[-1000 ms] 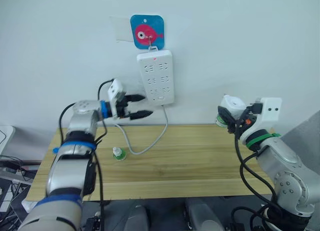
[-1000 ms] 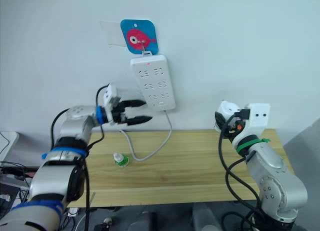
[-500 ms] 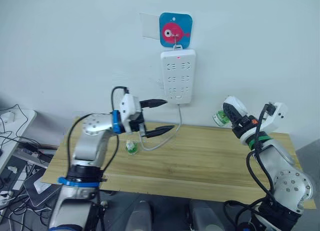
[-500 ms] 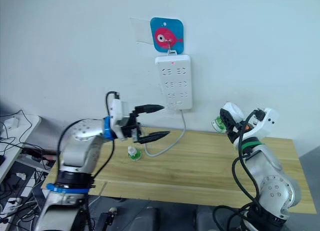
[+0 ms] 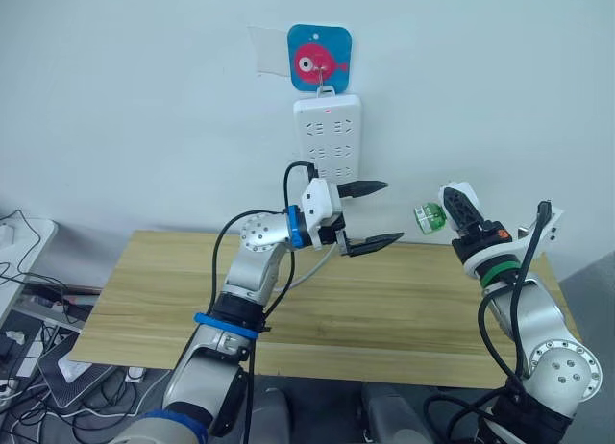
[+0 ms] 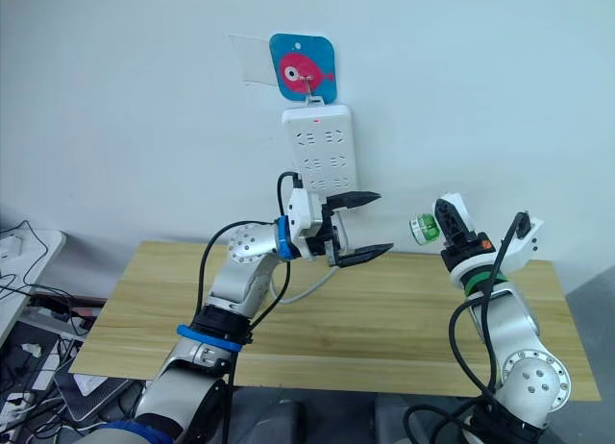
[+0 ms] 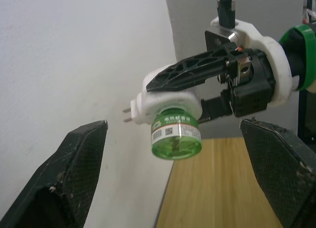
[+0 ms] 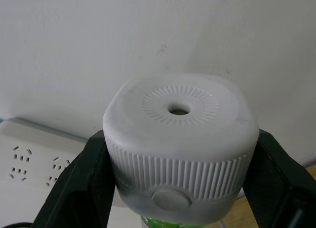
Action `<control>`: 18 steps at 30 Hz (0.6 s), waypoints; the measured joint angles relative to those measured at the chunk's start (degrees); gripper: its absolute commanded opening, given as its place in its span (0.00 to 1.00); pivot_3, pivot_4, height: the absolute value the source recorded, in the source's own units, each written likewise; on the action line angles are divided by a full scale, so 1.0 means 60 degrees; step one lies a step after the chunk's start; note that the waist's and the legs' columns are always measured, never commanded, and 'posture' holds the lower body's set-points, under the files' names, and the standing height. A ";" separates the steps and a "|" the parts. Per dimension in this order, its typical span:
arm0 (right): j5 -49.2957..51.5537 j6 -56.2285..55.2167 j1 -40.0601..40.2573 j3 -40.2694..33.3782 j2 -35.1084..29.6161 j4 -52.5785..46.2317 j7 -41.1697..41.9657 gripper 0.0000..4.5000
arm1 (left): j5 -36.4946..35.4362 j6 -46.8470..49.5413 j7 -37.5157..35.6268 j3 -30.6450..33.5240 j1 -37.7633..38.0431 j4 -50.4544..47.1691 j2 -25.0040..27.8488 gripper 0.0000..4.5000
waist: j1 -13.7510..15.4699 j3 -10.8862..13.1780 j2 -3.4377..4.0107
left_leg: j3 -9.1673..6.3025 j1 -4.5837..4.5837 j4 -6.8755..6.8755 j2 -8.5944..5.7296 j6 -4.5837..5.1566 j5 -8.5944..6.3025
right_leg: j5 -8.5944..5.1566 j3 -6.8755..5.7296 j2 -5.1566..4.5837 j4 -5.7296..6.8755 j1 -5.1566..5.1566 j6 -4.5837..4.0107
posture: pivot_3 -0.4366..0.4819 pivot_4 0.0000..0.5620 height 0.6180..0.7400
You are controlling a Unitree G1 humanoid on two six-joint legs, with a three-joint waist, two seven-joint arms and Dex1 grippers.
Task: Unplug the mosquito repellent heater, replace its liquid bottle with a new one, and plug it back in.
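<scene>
— Where's the mosquito repellent heater (image 5: 452,206)?
— Right of the power strip (image 5: 327,141), off the wall, prongs bare, pinched by the right gripper (image 5: 459,211).
— And the left gripper (image 5: 369,215)?
— Below the strip, spread wide, empty, open air toward the heater.

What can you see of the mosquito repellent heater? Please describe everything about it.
The mosquito repellent heater is a small white plastic unit with a rounded top, a ribbed band around its side and a ring of fine grooves around a centre hole. Two metal prongs stick out toward the wall. A green liquid bottle with a printed label is attached beneath it. It is unplugged and held in the air, clamped between the black fingers of the right gripper, near the wall and above the wooden table.
</scene>
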 measured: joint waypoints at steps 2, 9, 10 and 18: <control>0.0313 -0.0313 0.0051 0.0263 -0.0182 -0.0035 -0.0205 0.67 | 0.0073 -0.0044 0.0149 -0.0108 0.0139 0.0015 -0.0185 1.00 | -0.0061 -0.0002 0.0004 | 0.0002 0.0000 0.0003 -0.0001 0.0000 0.0000 | 0.0000 0.0004 0.0000 0.0000 0.0001 0.0000 | 0.40 0.25 1.00; 0.1389 -0.1175 0.0298 0.1106 -0.0791 -0.0252 -0.0692 0.67 | 0.0282 -0.0483 0.0471 -0.0244 0.0043 0.0548 -0.0576 1.00 | -0.0175 -0.0006 0.0008 | 0.0002 -0.0001 0.0003 -0.0004 0.0002 0.0001 | 0.0000 0.0002 0.0002 0.0000 0.0002 0.0000 | 0.39 0.25 1.00; 0.1506 -0.1273 0.0366 0.1272 -0.0974 -0.0293 -0.0702 0.67 | 0.0327 -0.0597 0.0532 -0.0242 -0.0026 0.0731 -0.0622 1.00 | -0.0181 -0.0006 0.0008 | 0.0002 -0.0001 0.0004 -0.0005 0.0003 0.0002 | 0.0000 0.0003 0.0002 0.0000 0.0002 0.0000 | 0.39 0.25 1.00; 0.1880 -0.1975 0.0752 0.2132 -0.1452 -0.0373 -0.0722 0.67 | 0.0411 -0.1046 0.0853 -0.0230 -0.0366 0.1332 -0.0901 1.00 | -0.0187 -0.0007 0.0009 | 0.0003 -0.0002 0.0005 -0.0005 0.0003 0.0002 | 0.0000 0.0004 0.0004 -0.0001 0.0003 0.0001 | 0.39 0.25 1.00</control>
